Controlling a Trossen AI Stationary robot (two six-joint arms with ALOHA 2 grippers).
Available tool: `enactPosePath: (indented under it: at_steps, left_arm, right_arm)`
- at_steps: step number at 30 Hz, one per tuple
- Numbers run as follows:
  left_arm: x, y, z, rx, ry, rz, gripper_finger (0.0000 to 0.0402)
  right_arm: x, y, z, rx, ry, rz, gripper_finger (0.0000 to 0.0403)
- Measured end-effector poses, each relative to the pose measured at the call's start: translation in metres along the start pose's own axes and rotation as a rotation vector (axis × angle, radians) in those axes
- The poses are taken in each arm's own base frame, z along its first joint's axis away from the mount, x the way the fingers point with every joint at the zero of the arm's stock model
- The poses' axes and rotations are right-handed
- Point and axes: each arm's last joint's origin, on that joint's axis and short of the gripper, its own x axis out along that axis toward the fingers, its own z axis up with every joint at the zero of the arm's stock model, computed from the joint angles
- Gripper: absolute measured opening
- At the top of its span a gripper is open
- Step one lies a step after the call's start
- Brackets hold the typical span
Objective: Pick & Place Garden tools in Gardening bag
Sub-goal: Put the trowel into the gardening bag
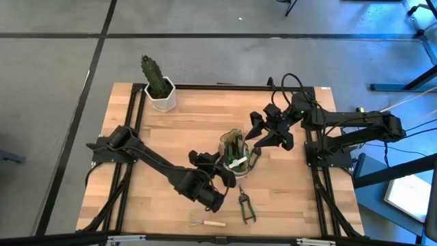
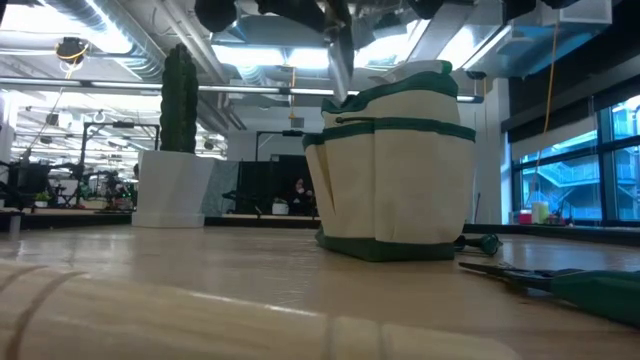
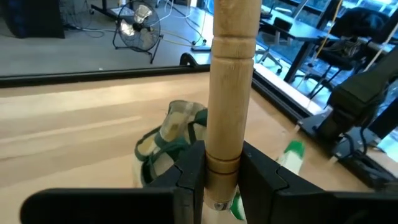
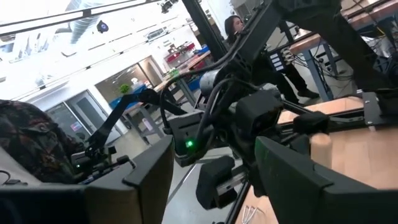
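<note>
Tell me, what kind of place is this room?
Probably a robotics lab or workshop, in a large open industrial-style hall. Exposed pipes and ducts run along the ceiling, more workbenches stand behind, and a floor fan sits beyond the wooden table.

You have open table from the bag [image 1: 235, 154] toward 12 o'clock; shears [image 1: 246, 207] and rake [image 1: 205, 221] block 6, the right arm [image 1: 341, 126] blocks 3.
</note>
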Motion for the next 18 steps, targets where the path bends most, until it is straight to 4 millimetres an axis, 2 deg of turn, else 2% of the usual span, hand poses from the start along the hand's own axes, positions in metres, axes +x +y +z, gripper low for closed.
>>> enactPosePath:
  at_steps: [5,14,18]
  left_arm:
    - [0.004,-0.003,-0.009,-0.011,0.008,-0.002,0.0065]
    - [0.009,-0.004,-0.009,0.012,0.016,0.003,0.0065]
    - [0.012,0.001,-0.015,0.019,0.016,0.015,0.0065]
  right_arm:
    - [0.000,0.000,0.000,-0.001,0.002,-0.002,0.0227]
    - [0.000,-0.001,-0.002,0.015,0.017,-0.012,0.0227]
    - [0.000,-0.001,-0.002,0.016,0.018,-0.013,0.0227]
